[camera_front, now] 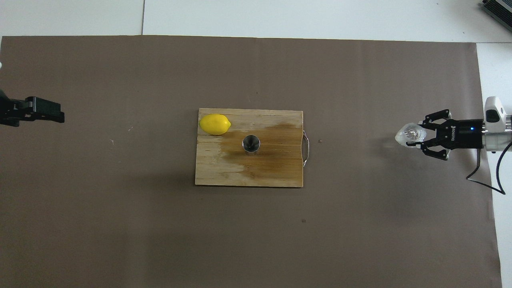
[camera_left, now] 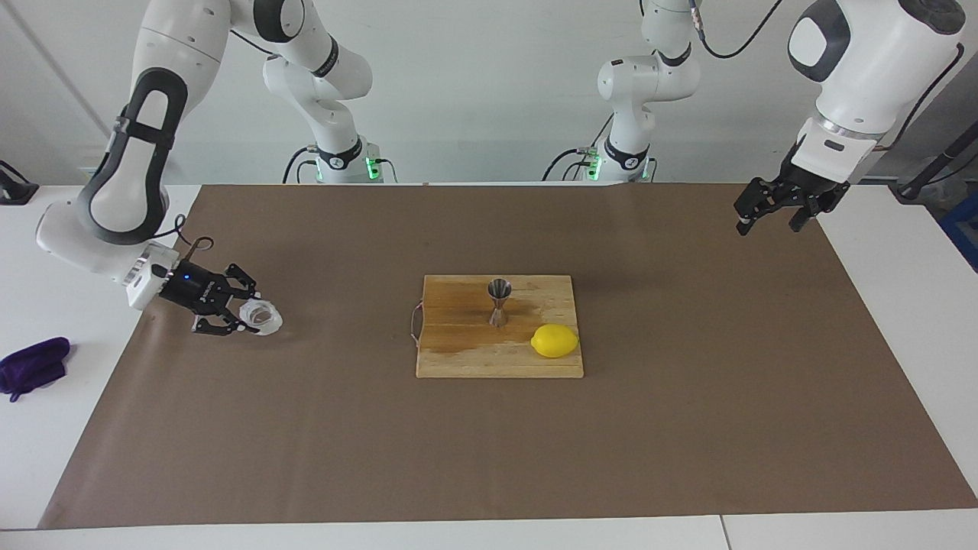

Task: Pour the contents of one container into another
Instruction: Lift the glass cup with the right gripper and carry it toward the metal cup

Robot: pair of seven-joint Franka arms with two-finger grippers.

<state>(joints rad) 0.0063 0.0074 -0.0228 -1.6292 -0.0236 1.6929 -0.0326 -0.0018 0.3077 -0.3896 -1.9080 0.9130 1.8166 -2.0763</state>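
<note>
Cup (camera_left: 260, 315) sits pinched in the right gripper (camera_left: 246, 314) just above the table's right-arm edge, pickup step done; next, carry it level to the jigger (camera_left: 499, 301) on the board (camera_left: 458, 351), left gripper (camera_left: 772, 210) waiting wide.

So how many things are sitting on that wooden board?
2. A steel jigger stands upright near the middle of the cutting board, and a lemon lies at the corner farther from the robots, toward the left arm's end. Nothing looks hidden.
</note>
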